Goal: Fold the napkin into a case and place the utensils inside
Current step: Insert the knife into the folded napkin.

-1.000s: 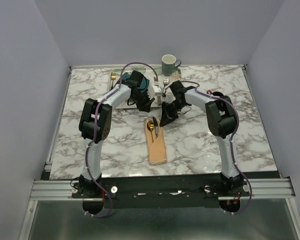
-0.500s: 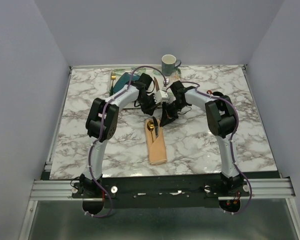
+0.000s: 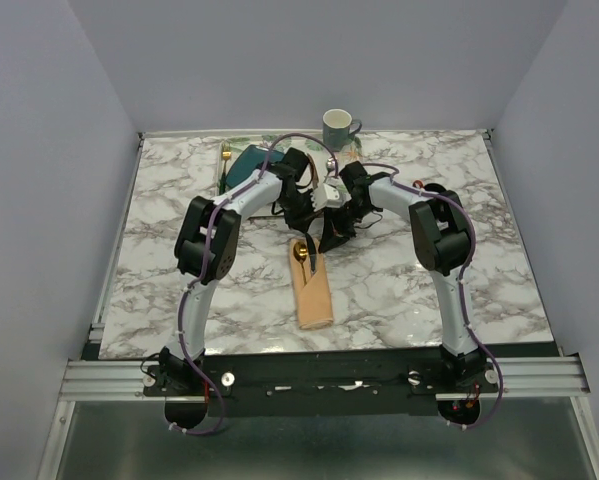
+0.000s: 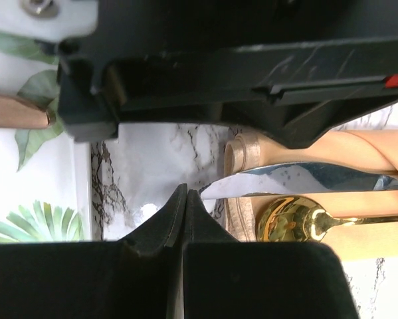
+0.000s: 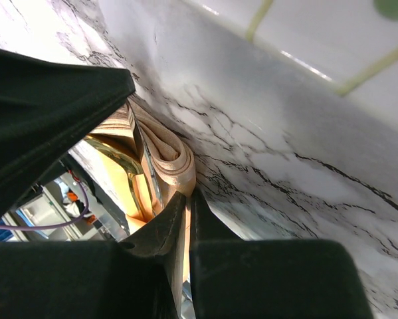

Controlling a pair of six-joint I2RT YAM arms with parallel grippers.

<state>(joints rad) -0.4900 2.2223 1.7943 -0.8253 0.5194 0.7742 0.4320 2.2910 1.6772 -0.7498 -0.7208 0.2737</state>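
Top view: napkin (image 3: 313, 292) lies mid-table, folded into a case, spoon (image 3: 300, 252) poking out. Left gripper (image 4: 183, 199) is pressed together, empty. Right gripper (image 5: 183, 199) is nearly closed at the case mouth; whether it is pinching anything, cannot tell. Pulling away could drag the knife (image 4: 298, 179) out or unroll the fold. Left wrist shows the blade beside the spoon bowl; top view shows it too.

Your left arm (image 3: 207, 245) rises from its base, bends at the elbow and reaches forward and inward. Its wrist is turned so the left gripper (image 3: 301, 212) points down and back toward the bases. In its wrist view you see its fingers (image 4: 152, 266) pressed flat together, with no gap between them. Your right arm (image 3: 441, 235) mirrors it, forearm angled inward, with the right gripper (image 3: 329, 238) tipped low just beside the left one. Its fingers (image 5: 119, 279) also look closed tip to tip, though the seam there is dark and hard to judge.
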